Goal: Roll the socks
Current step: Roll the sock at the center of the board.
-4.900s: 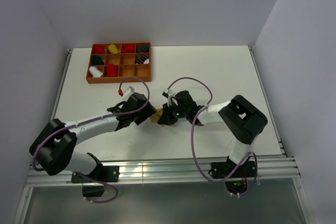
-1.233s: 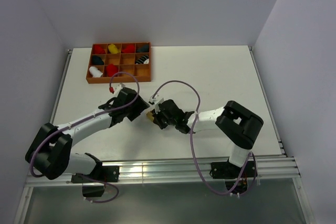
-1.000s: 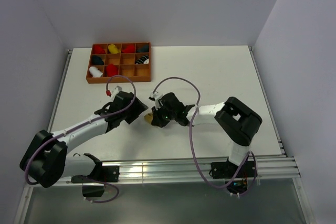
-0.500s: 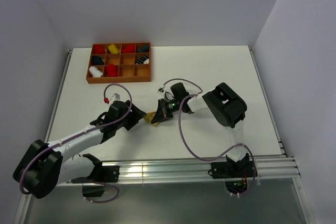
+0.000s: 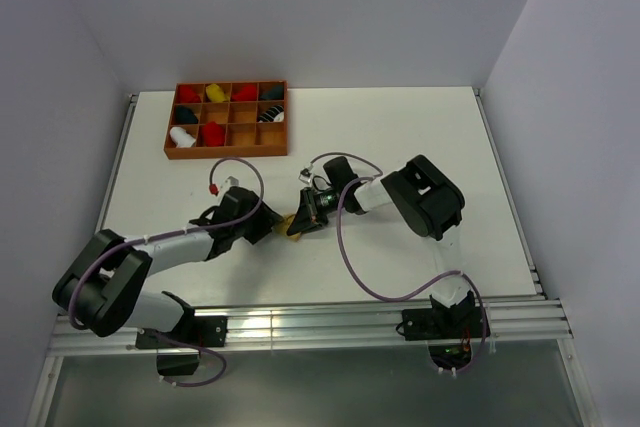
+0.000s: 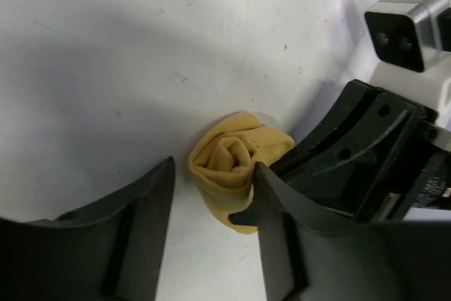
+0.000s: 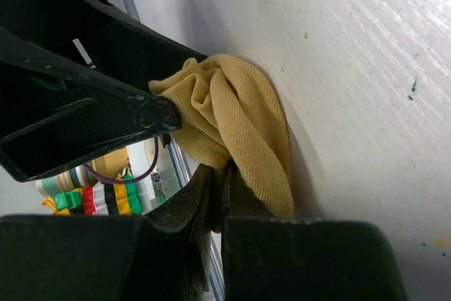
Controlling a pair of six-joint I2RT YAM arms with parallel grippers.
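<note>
The rolled yellow sock [image 6: 236,167] lies on the bench [image 6: 106,68], pinched at its edge by the shut right fingers [image 7: 176,237], and the half-open left fingers [image 6: 144,223] on each side should squeeze it gently so the roll does not come undone.

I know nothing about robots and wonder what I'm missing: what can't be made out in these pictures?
- Top view: sock mostly covered by left end effector and right end effector; only a sliver shows.
- Right wrist view: how much fabric the right end effector pinches, hidden by its fingers.
- Left wrist view: sock's lower end, behind the left end effector.
- Top view: tray contents, too small to identify.
</note>
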